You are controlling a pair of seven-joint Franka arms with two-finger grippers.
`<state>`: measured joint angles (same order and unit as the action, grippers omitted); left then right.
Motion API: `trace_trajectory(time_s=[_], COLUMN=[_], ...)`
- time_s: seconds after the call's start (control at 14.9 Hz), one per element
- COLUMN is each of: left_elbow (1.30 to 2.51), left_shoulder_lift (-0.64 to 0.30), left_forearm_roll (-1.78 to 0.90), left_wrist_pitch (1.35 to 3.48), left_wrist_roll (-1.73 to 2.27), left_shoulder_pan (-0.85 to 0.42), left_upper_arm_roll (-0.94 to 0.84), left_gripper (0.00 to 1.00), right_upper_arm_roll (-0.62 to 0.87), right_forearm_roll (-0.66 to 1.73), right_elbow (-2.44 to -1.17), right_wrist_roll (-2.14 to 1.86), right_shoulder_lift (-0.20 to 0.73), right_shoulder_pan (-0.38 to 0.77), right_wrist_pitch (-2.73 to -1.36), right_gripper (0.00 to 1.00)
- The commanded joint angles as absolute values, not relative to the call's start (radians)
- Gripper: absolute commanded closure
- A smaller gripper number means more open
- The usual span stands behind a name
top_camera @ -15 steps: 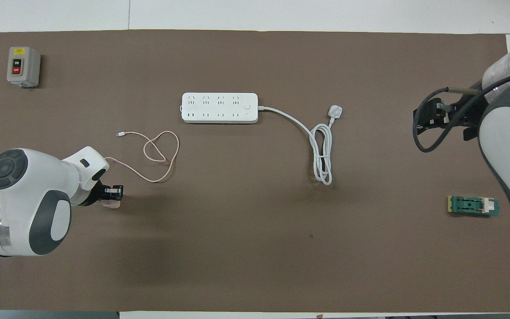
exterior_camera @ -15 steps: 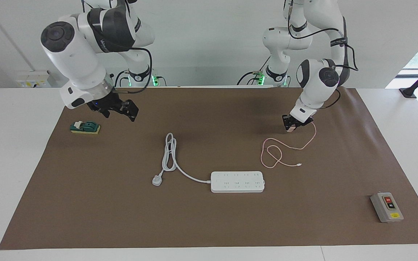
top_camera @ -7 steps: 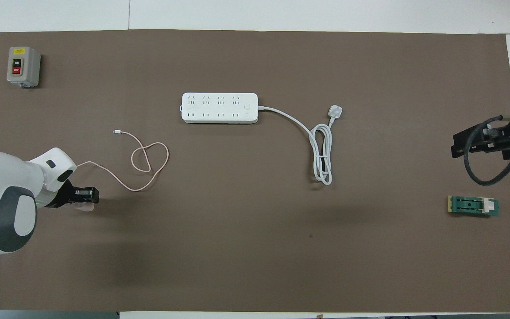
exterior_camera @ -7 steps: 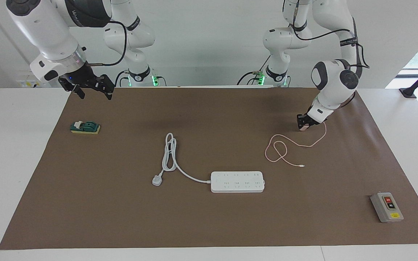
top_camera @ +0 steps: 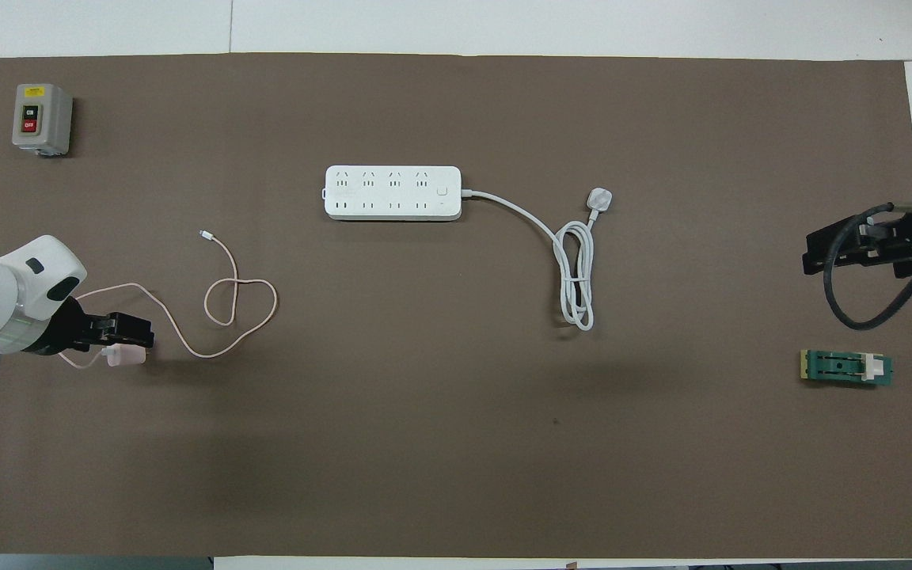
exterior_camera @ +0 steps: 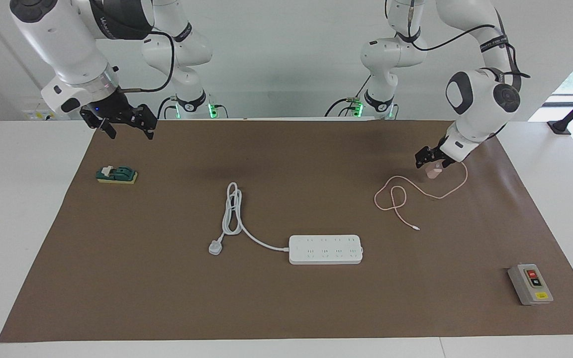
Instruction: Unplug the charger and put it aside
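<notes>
The charger (exterior_camera: pixel 434 172) (top_camera: pixel 125 356), a small pale pink cube, rests on the brown mat toward the left arm's end of the table, nearer to the robots than the white power strip (exterior_camera: pixel 325 249) (top_camera: pixel 393 192) and unplugged from it. Its thin pink cable (exterior_camera: pixel 396 196) (top_camera: pixel 238 305) trails off in a loop toward the strip. My left gripper (exterior_camera: pixel 430 160) (top_camera: pixel 119 332) hovers just over the charger, open, with the cube below its fingers. My right gripper (exterior_camera: pixel 126 124) (top_camera: pixel 828 252) hangs open over the mat's edge at the right arm's end, holding nothing.
The strip's thick white cord (exterior_camera: pixel 232 214) lies coiled beside it, ending in a plug (exterior_camera: pixel 215 247). A grey switch box (exterior_camera: pixel 530 284) (top_camera: pixel 42 119) sits in the mat's corner farthest from the robots at the left arm's end. A small green block (exterior_camera: pixel 116 175) (top_camera: pixel 846 368) lies below the right gripper.
The left gripper carried the charger toward its own end of the table, dragging the cable along, then opened and left it on the mat. The right arm rose and drew back, then stayed still.
</notes>
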<state>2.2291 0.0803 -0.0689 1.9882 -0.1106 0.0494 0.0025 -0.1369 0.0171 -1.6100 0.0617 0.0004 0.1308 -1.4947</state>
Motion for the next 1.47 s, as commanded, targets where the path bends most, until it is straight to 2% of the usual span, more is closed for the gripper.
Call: trace_trajectory(time_s=[0.0,0.27,0.67,0.8,0.94,1.14,1.41], left_elbow=[2.218,2.157,1.916,1.795,1.723,1.727,1.708], left_shoulder_lift=[0.08,0.087,0.084,0.078,0.087,0.123,0.069], left_forearm_roll=[-0.103,-0.104,-0.095,-0.086,-0.06,0.012,0.011], left_wrist_pitch=[1.97,1.895,1.682,1.59,1.556,1.568,1.58], left_wrist_roll=[-0.129,-0.104,0.034,0.051,0.063,0.071,0.071], left_shoulder_pan=[0.058,0.051,-0.008,0.003,0.02,0.025,0.02], left_upper_arm_roll=[-0.005,-0.015,-0.018,-0.014,-0.005,-0.008,-0.008], left_gripper=[0.0,0.0,0.0,0.0,0.0,0.0,0.0], right_upper_arm_roll=[-0.166,-0.176,-0.227,-0.222,-0.218,-0.218,-0.218], right_forearm_roll=[0.025,0.031,0.031,0.031,0.029,0.029,0.029], right_elbow=[-1.618,-1.618,-1.625,-1.628,-1.629,-1.628,-1.628], right_wrist_roll=[0.066,0.067,0.064,0.067,0.064,0.064,0.064], right_shoulder_lift=[-0.002,-0.003,-0.005,-0.005,-0.008,-0.017,-0.021], right_shoulder_pan=[0.156,0.158,0.158,0.16,0.158,0.156,0.155], right_wrist_pitch=[-1.508,-1.509,-1.516,-1.505,-1.496,-1.496,-1.496], right_gripper=[0.0,0.0,0.0,0.0,0.0,0.0,0.0])
